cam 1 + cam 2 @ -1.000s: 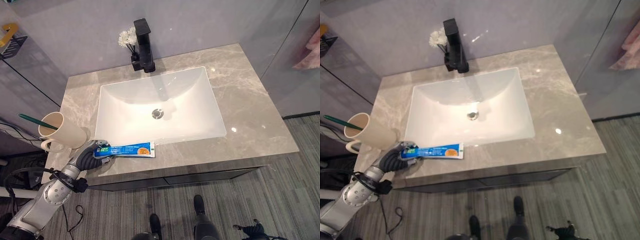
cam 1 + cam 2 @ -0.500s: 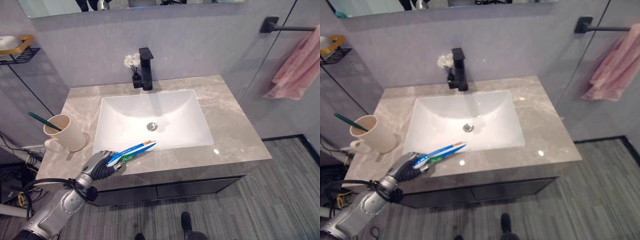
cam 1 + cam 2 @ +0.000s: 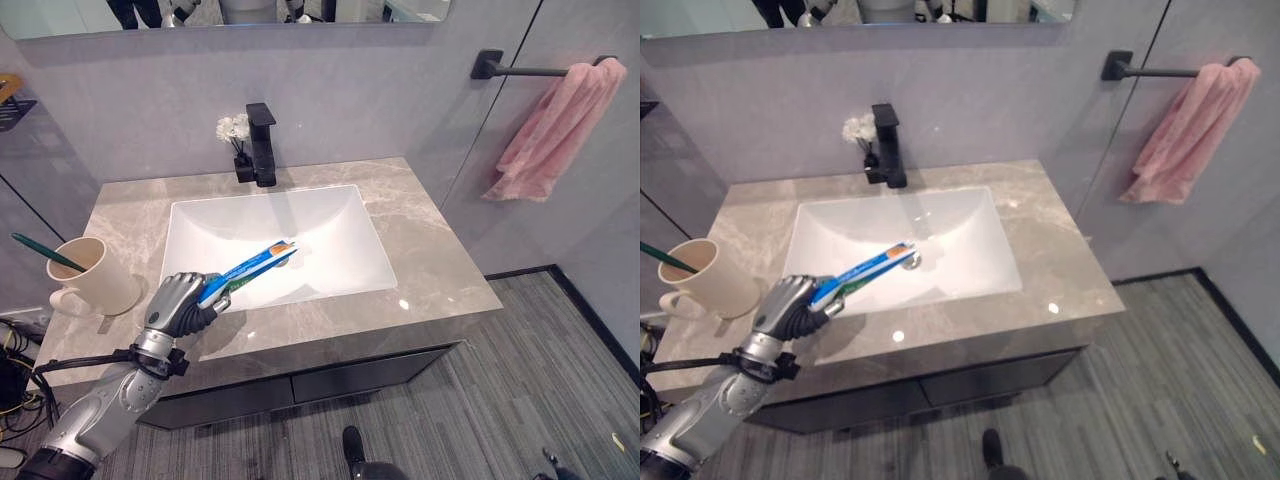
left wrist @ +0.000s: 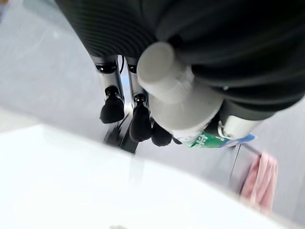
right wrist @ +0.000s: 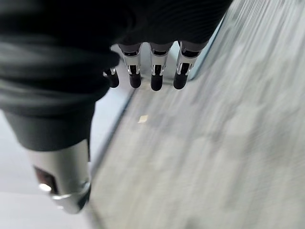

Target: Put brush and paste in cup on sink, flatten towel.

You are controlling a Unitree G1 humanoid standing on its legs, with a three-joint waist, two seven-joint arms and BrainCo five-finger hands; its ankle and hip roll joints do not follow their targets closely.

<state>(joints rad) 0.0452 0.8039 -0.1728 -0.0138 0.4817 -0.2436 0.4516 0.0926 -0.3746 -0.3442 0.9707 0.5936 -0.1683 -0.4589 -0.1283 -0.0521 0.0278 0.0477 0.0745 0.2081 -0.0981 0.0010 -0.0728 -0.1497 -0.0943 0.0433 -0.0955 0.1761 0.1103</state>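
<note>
Walls: plain grey, mirror (image 3: 230, 10) at top edge.
Floor: grey wood-look planks (image 3: 520, 400), lower right.
Table: grey marble top (image 3: 430, 250) (dark cabinet front (image 3: 330, 375) below).
Faucet: black (image 3: 260, 145), centre back.

The sink basin (image 3: 330, 255) is sunk in the middle of the desk (image 3: 430, 260), with the tap (image 3: 261, 145) behind it at the wall and a small flower sprig (image 3: 231, 128) just left of the tap. On the desk's left end stands the cup (image 3: 92, 276) with the brush (image 3: 45, 254) leaning in it, and just right of the cup, at the front edge, the left robot hand (image 3: 180, 303) holds the paste tube (image 3: 250, 268) lifted off the desk, its far end slanting over the basin's front left part. The towel (image 3: 550, 130) hangs bunched on the wall rail (image 3: 525, 70), to the right of the desk and above it; the right robot hand (image 5: 143, 71) hangs over the floor (image 5: 214, 143).
</note>
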